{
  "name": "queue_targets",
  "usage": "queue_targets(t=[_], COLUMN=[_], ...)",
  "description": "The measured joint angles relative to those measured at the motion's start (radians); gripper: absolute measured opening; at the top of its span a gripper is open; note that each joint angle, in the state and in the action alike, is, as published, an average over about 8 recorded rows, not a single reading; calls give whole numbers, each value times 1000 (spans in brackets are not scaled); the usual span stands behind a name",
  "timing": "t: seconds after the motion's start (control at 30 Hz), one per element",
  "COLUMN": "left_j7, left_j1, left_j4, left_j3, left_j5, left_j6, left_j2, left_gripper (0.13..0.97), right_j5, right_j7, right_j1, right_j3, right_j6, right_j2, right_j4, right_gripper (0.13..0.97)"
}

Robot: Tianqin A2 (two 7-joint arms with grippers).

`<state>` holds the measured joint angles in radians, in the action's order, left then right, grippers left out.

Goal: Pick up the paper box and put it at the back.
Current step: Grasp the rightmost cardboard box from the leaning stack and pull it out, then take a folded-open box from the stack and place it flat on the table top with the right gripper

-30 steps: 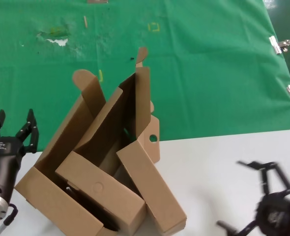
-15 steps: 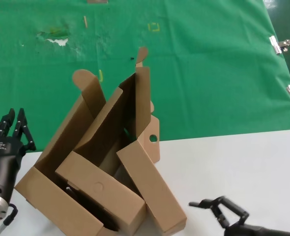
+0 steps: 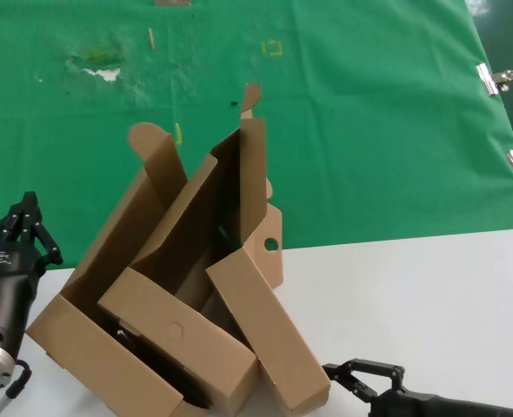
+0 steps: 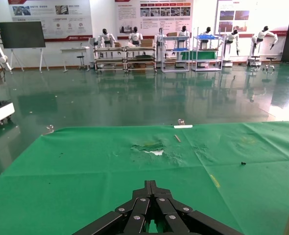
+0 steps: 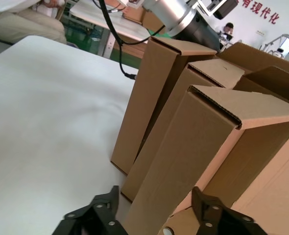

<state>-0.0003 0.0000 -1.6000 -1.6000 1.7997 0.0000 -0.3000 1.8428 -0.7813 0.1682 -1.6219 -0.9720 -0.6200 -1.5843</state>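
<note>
The paper box (image 3: 258, 200) stands tilted up on its side at the right end of the pile, its hinged lid rising over the rest, a round hole showing in its wall; its base sits on the white table (image 3: 430, 295), just in front of the green cloth (image 3: 352, 104). Relative to that box: the larger brown box (image 3: 91, 321) w/ tall flaps lies to its left and nearer the robot; the long brown carton (image 3: 174, 334) w/ a circular punch mark is a separate open box between the two, slanting toward the near edge; another long brown piece (image 3: 265, 334) is the paper box's own wall and runs down toward the robot.

Left gripper (image 3: 22, 233) hangs well to the left of the paper box, apart from the pile, beside the larger box's outer wall; its fingers are pressed together into a point, nothing between them; left wrist view shows the same closed tips (image 4: 152, 193) over green cloth.

Right gripper (image 3: 361, 378) is low at the near edge of the table, to the right of the paper box and nearer the robot, just beside the foot of that box's long wall; fingers spread; right wrist view shows them (image 5: 154, 215) apart w/ a cardboard corner (image 5: 203, 142) between them, contact can't be told.
</note>
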Motion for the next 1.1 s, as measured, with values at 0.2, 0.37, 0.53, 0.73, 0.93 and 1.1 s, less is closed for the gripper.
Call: queue_targets(t=[0.2, 0.37, 0.53, 0.73, 0.93, 1.1], left_j7=[0, 0, 0, 0, 0, 0], left_j1=[0, 0, 0, 0, 0, 0], left_j4=[0, 0, 0, 0, 0, 0], left_j3=[0, 0, 0, 0, 0, 0], left_j5=[0, 0, 0, 0, 0, 0], left_j6=[0, 0, 0, 0, 0, 0], left_j2=[0, 0, 0, 0, 0, 0], left_gripper=[140, 140, 140, 140, 140, 140], right_j5=[-3, -11, -26, -66, -134, -289], right_j7=[9, 30, 62, 118, 179, 323], right_j1=[7, 29, 63, 123, 160, 169], right_j3=[-13, -17, -17, -11, 28, 98], right_j6=[33, 68, 113, 200, 341, 436], right_j2=[-1, -11, -23, -30, -7, 20], right_j4=[-13, -46, -100, -196, -298, -384], right_gripper=[494, 365, 294, 224, 187, 151])
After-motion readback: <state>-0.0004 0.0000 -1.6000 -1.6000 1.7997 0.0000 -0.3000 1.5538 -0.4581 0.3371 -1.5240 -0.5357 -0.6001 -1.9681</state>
